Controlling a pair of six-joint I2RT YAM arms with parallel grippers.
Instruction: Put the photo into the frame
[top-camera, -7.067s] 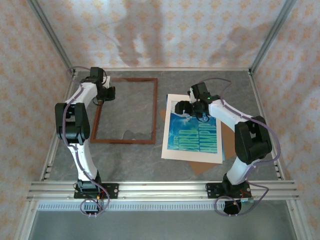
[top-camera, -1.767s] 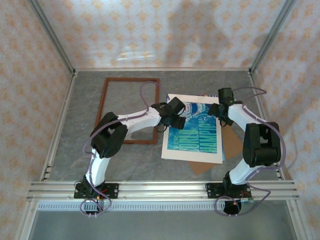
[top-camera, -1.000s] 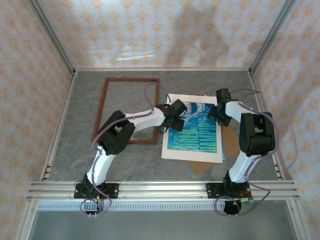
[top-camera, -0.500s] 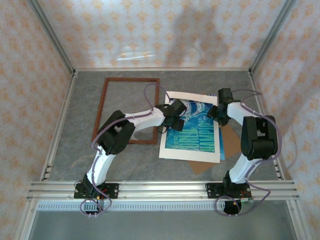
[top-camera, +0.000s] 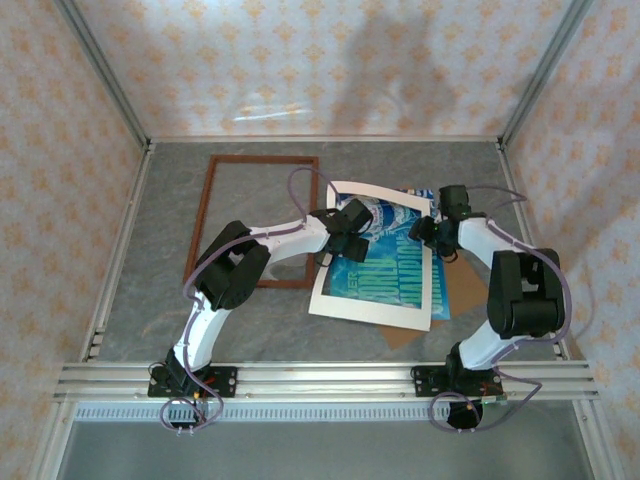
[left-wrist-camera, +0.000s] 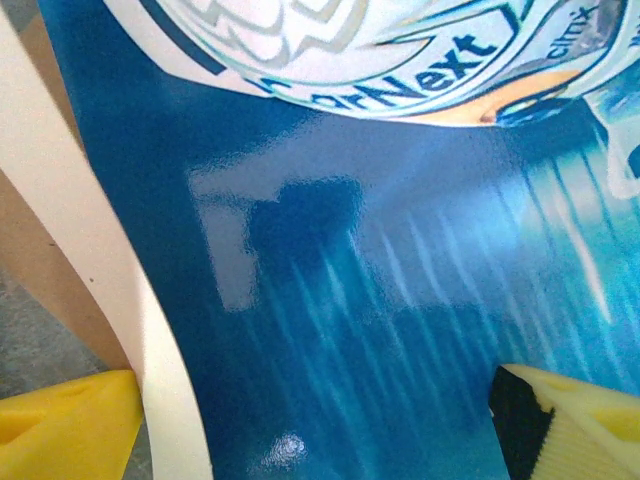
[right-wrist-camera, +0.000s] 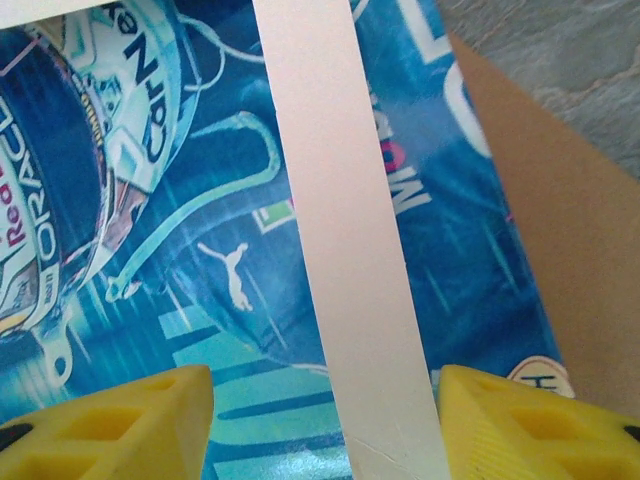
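Status: photo (top-camera: 385, 268) not in the frame (top-camera: 262, 158) yet. It lies right of centre, flat, sandwiched between a cream mat (top-camera: 365, 310) on top and a brown backing board (top-camera: 462, 290) underneath. The frame sits empty on the surface (top-camera: 150, 300) at left-back, just beside the stack, with the left arm reaching over its near right corner.

The mat is skewed relative to the photo. From the right wrist, blue print shows on both sides of one mat strip and pokes out past it toward the board.

Left hand (left-wrist-camera: 315, 425): spread wide and released, nothing pinched. It's low over the left side of the stack, with the mat's edge strip and a patch of glossy blue between the yellow fingers (left-wrist-camera: 60, 430).

Right hand (right-wrist-camera: 325, 420): jaws apart, straddling the opposite mat strip with print showing on either side of it, so it isn't clamped on anything. I can't tell whether the fingertips press on the sheet.

Step in hand, my read: separating the layers (mat off the photo), not transfer yet.

Next move needs:
- One hand pinning the photo while the other slides or lifts the mat clear.
- An edge grip on the photo. The exposed right margin over the board looks like the easiest place to get a finger under.
- Carrying it left and laying it square inside the moulding.

Risks: the glossy sheet is thin, so it's likely to slip with the mat or crease if pinched hard.
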